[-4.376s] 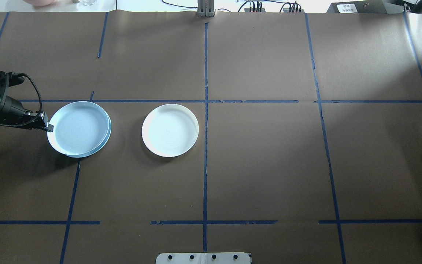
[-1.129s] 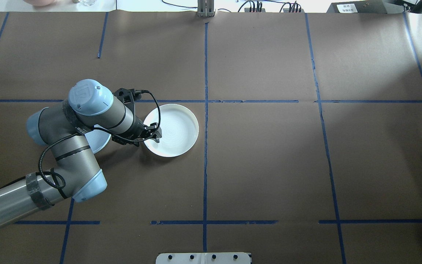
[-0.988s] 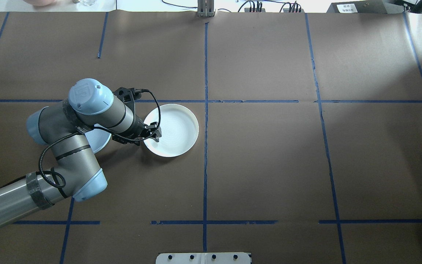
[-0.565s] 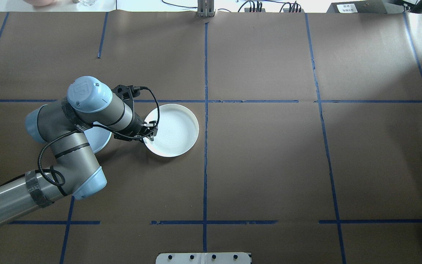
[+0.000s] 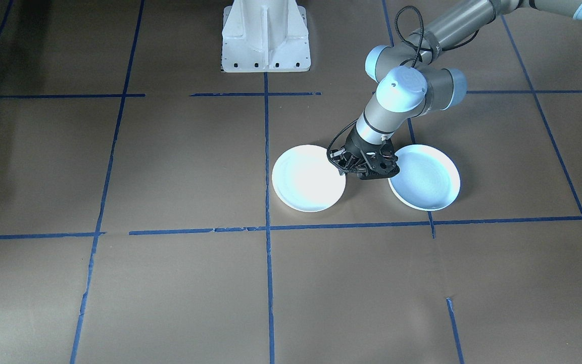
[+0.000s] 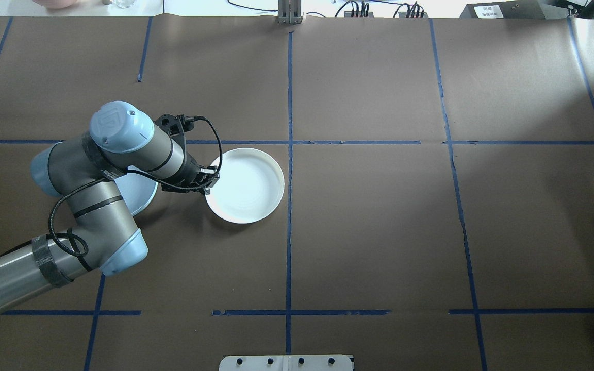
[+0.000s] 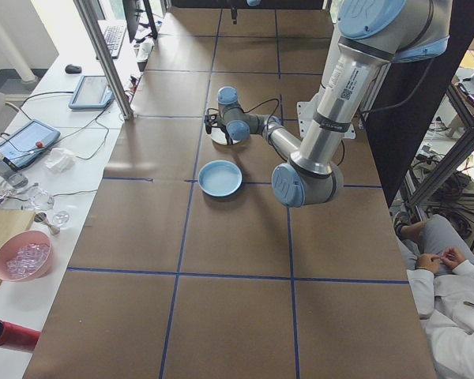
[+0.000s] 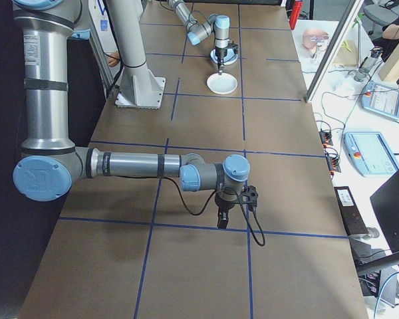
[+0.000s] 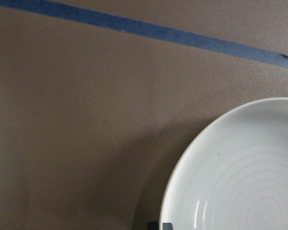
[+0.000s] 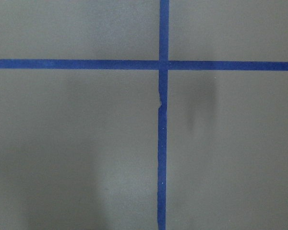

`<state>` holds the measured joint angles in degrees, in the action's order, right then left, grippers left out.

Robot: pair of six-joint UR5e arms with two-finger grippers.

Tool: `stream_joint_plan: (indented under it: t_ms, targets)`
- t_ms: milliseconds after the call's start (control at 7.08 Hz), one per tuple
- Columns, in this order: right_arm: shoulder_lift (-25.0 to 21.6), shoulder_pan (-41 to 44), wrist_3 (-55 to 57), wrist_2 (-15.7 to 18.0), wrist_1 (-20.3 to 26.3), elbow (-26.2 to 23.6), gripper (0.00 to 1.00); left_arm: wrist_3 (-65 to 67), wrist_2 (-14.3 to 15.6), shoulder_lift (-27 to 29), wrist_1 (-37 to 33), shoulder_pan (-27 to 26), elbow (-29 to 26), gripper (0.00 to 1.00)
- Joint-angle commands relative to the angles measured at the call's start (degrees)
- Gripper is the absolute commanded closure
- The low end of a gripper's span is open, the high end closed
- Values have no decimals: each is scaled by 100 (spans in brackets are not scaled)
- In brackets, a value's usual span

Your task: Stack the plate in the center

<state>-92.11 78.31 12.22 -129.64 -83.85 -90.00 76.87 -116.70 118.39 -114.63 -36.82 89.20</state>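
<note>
The left tool is pinching the near-left rim of the white plate — one finger inside the wall, one outside, as far as the overhead and front views show. The plate itself is sitting just beyond the tool, stretching away from it toward the blue tape line that runs down the middle of the counter. In the left wrist view the plate's pale ringed bowl is filling the lower right corner, with brown paper and a strip of tape above it.

Behind the tool, under the left arm's wrist and elbow, a second, bluish plate is lying flat on the counter; the two plates are near each other but apart, with the tool standing between them.

The right tool is hanging well away from all this, pointing down over a crossing of tape lines at the far right end of the counter — it is showing only in the right side view, so I cannot tell whether its fingers are spread or pressed together
</note>
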Motion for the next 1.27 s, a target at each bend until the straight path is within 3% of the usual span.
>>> stream_joint_plan:
  t_ms: [0, 141, 282, 565, 1129]
  targets:
    - [0, 0, 0, 0, 0, 9, 0, -93, -246, -87, -42, -603, 185, 100]
    - [0, 0, 0, 0, 0, 0, 0, -337, -709, -340, -85, -929, 429, 100]
    - [0, 0, 0, 0, 0, 0, 0, -462, -801, -465, -60, -1089, 519, 100]
    - [0, 0, 0, 0, 0, 0, 0, -619, -802, -1279, -59, -1195, 983, 100]
    - [0, 0, 0, 0, 0, 0, 0, -2007, -934, -2196, -42, -1783, 1153, 100]
